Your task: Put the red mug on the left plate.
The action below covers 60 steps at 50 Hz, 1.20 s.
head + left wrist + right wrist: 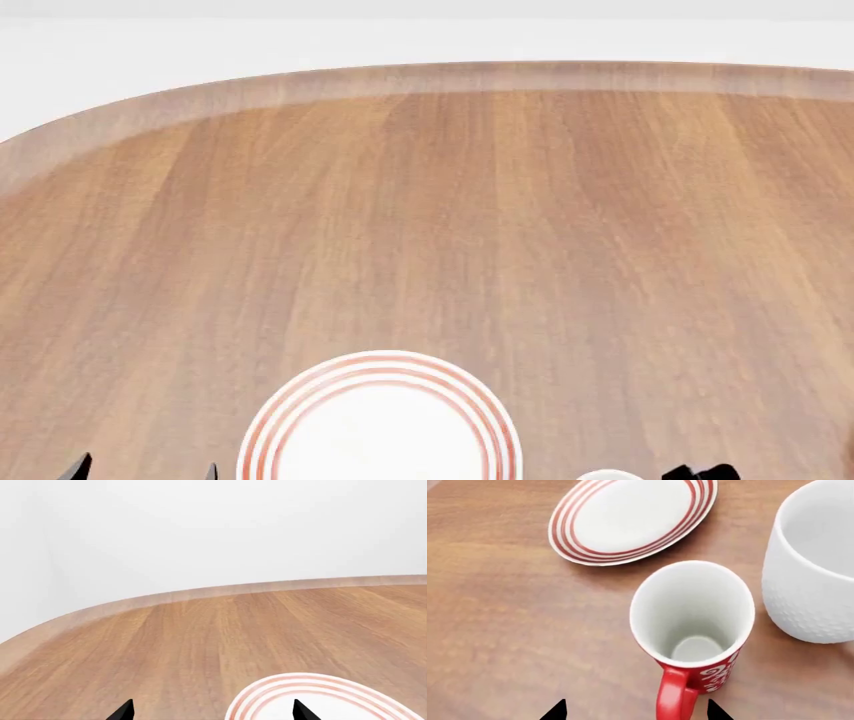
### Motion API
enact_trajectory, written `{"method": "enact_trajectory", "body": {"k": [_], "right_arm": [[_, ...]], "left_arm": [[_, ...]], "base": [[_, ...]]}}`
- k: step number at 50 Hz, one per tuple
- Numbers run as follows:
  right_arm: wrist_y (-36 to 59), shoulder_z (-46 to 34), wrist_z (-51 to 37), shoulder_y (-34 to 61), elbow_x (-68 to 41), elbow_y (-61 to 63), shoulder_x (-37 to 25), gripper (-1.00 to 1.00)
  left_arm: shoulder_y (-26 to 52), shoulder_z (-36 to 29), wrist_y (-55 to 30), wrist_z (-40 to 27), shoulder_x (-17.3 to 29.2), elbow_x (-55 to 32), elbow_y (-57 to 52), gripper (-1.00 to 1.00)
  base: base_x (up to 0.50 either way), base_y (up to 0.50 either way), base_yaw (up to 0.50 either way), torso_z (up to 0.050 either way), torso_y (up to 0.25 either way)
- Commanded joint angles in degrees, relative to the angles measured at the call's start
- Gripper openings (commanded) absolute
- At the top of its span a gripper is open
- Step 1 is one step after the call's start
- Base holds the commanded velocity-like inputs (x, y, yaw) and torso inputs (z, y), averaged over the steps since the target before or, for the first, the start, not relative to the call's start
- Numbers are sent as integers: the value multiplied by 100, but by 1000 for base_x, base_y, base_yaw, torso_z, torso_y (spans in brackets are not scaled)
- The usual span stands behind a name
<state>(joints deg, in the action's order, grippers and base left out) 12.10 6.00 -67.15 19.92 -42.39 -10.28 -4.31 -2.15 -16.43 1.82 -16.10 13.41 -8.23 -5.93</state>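
The red mug (694,630), with white swirls and a white inside, stands upright on the wooden table. Its red handle (672,697) points toward my right gripper (635,711). That gripper is open. The handle lies between the two fingertips, close to one of them and touching neither. One white plate with red rings (627,515) lies just beyond the mug. The same plate shows in the head view (380,440) and the left wrist view (333,700). No second plate is in view. My left gripper (213,712) is open and empty, low at the plate's left side (144,470).
A larger white mug (817,565) stands close beside the red mug. A white rim (607,475) and a black part of the right gripper (701,472) show at the head view's bottom edge. The table's curved far edge (427,75) lies beyond a wide stretch of bare wood.
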Motion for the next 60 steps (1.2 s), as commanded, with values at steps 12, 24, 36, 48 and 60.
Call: {"method": "enact_trajectory", "body": {"k": [12, 24, 36, 48, 60], "right_arm": [[-253, -73, 58, 97, -38, -498, -66, 100], [-358, -101, 91, 103, -70, -648, -97, 100], [-465, -115, 147, 149, -109, -883, -115, 100], [-523, -147, 183, 185, -159, -1017, -132, 100], [-477, -242, 129, 101, -212, -760, -173, -100]], "left_arm": [[15, -35, 25, -50, 52, -68, 18, 100], [8, -56, 16, -90, 84, -83, -12, 100], [3, -76, 6, -132, 115, -92, -50, 100], [-2, -104, 2, -172, 141, -92, -72, 100], [12, -132, 13, -194, 159, -106, -55, 100]], "base": [[0, 0, 0, 0, 0], [0, 0, 0, 0, 0], [0, 0, 0, 0, 0], [0, 0, 0, 0, 0], [0, 0, 0, 0, 0]]}}
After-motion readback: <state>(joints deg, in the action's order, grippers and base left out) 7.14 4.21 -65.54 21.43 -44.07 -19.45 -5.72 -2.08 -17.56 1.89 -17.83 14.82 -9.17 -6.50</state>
